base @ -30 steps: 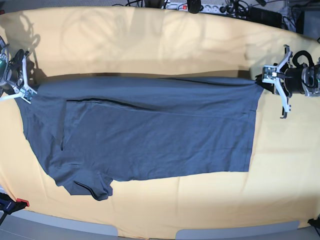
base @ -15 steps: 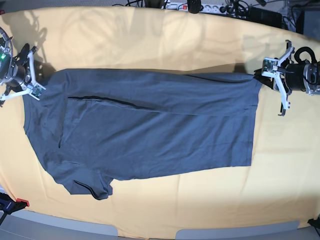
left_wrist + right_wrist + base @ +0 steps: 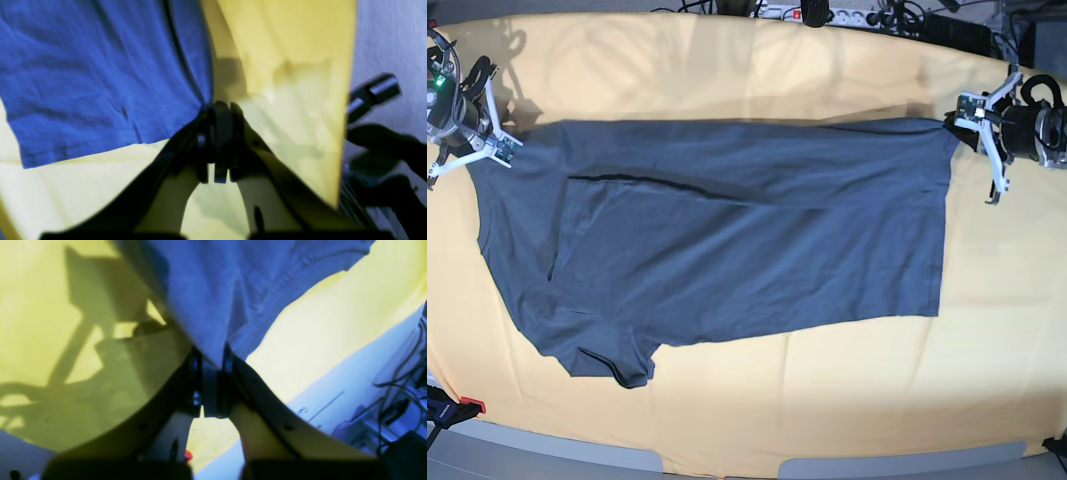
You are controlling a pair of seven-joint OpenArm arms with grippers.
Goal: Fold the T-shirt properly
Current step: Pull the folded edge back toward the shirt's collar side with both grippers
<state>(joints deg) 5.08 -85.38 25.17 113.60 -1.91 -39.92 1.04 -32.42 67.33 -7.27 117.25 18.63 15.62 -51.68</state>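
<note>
while both are clamped, the left tool (image 3: 962, 125) and right tool (image 3: 495, 140) pinch the t-shirt (image 3: 727, 240) corners.

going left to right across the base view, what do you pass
right claw gripping the T-shirt's corner → T-shirt spread over the yellow tablecloth → left claw gripping the opposite corner

T-shirt (image 3: 727, 240) held partly folded over tablecloth (image 3: 757, 410)

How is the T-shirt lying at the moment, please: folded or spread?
Partly folded: the T-shirt lies stretched out, one layer doubled over along a crease.
</note>
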